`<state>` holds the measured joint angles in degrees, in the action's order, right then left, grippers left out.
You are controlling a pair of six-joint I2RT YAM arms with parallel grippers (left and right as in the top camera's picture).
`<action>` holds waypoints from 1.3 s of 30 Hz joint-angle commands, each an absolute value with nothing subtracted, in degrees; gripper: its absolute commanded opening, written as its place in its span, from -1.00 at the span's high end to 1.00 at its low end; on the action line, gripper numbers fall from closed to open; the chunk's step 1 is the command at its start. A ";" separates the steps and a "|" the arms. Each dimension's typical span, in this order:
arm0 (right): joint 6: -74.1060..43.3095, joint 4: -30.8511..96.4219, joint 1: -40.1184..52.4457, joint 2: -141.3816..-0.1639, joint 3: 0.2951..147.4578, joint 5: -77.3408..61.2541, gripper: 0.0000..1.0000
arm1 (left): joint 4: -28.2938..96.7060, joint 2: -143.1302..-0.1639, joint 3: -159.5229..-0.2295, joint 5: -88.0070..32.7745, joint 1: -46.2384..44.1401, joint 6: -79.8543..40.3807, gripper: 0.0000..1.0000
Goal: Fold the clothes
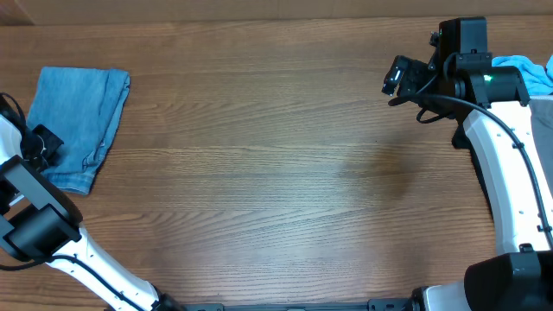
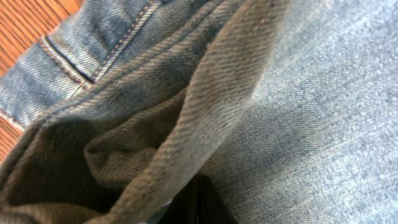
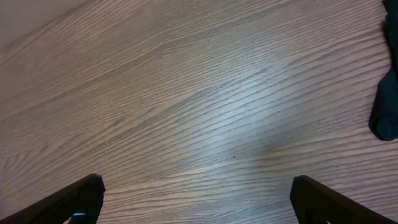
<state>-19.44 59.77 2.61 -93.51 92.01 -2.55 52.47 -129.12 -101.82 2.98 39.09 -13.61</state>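
One pair of jeans (image 1: 76,121) lies folded into a compact block at about 10 o'clock on the wooden table (image 1: 276,173), its long side running from 12 toward 6 and slightly slanted. It is the only garment on that side.

The left gripper (image 1: 39,142) sits at the 8 o'clock edge of the folded block, touching or overlapping the denim. The left wrist camera is almost filled by faded blue denim in bunched folds with orange-stitched seams, and a sliver of table shows at 10 o'clock in that view. The fingers themselves are barely visible there, but this claw is shut; whether it is clamped on the cloth cannot be told.

The right gripper (image 1: 399,78) hangs at about 2 o'clock over the table, well apart from the jeans. In the right wrist view its two fingers (image 3: 74,199) stand wide apart at 7 and 5 o'clock with only bare wood between them, so this claw is spread and holds nothing.

One sky-blue garment (image 1: 529,67) lies crumpled at the table's edge at 2 o'clock, partly hidden behind the right arm. One piece of dark cloth (image 3: 387,106) shows at 3 o'clock in the right wrist view. Whether it belongs to the sky-blue piece cannot be told.
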 commanded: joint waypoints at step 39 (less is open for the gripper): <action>-19.07 59.68 2.50 -93.36 91.88 -2.46 -1.00 | 60.20 -105.65 -112.22 -12.49 24.97 -15.05 -1.00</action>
